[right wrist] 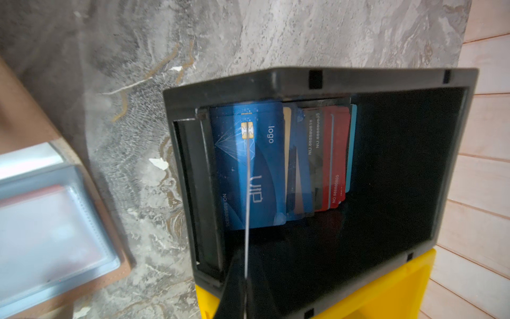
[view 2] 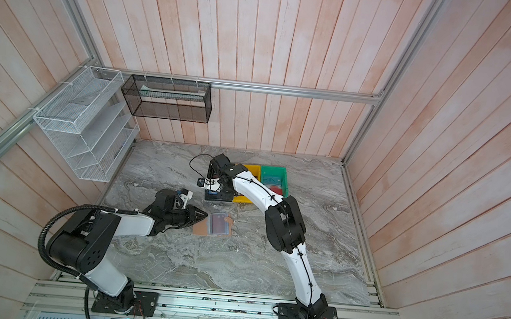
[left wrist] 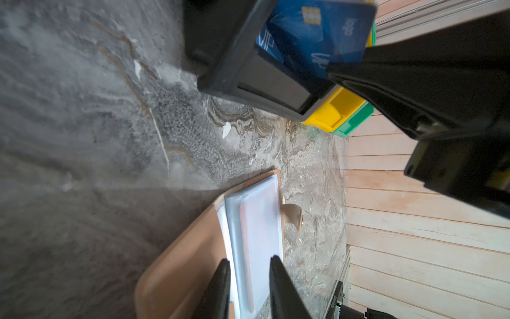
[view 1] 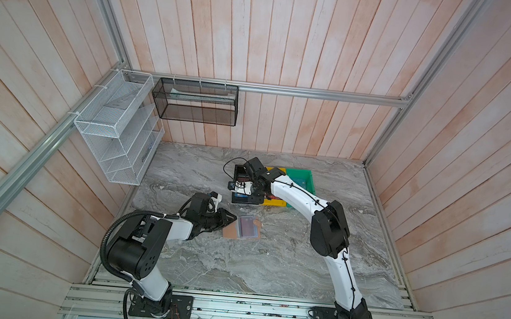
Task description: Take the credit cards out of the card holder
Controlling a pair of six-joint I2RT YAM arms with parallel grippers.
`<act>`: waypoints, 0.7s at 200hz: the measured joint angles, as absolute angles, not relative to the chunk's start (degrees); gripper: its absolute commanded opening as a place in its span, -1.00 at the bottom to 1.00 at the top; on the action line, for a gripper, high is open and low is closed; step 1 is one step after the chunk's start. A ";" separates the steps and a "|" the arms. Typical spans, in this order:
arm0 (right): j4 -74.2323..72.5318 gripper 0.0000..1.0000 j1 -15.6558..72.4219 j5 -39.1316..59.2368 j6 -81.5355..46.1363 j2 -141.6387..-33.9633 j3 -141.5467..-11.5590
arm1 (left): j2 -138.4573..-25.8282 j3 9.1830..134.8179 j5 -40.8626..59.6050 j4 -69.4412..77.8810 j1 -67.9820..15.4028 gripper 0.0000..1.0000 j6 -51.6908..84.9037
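- Your right hand is pressed together on a blue card. The card hangs over the black bin and sits edge-on to the right wrist view.
- The black bin holds a fan of loose cards, blue and red.
- The bins sit in a row at the middle of the back edge of the surface: black, then yellow bin, then green bin, side by side.
- The card holder lies open and flat near mid-surface, in front of the bins and not touching them.
- Its clear sleeve pages face up, and a pinkish card shows through the top sleeve. The snap tab sticks out toward the surface's right edge.
- Your left hand sits low at the holder's side nearest the surface's left edge, fingers a little apart, tips over the sleeve pages. You can't tell whether they touch it.
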State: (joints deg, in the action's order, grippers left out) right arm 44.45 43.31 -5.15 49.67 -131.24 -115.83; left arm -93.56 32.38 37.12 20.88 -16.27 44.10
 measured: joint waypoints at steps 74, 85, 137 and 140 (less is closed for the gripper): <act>41.89 -0.69 43.46 -7.14 49.71 -131.52 -114.93 | -94.50 32.45 37.56 20.82 -15.86 -0.46 43.92; 41.69 -0.65 43.46 -7.64 49.93 -132.35 -115.96 | -94.50 32.47 37.65 20.84 -15.84 -0.45 43.90; 37.43 -0.58 43.27 -10.31 51.05 -137.60 -121.36 | -94.50 32.47 38.02 20.84 -15.11 -0.46 43.51; 37.19 -0.58 43.24 -10.52 51.05 -137.78 -121.67 | -94.50 32.47 38.09 20.84 -15.07 -0.46 43.51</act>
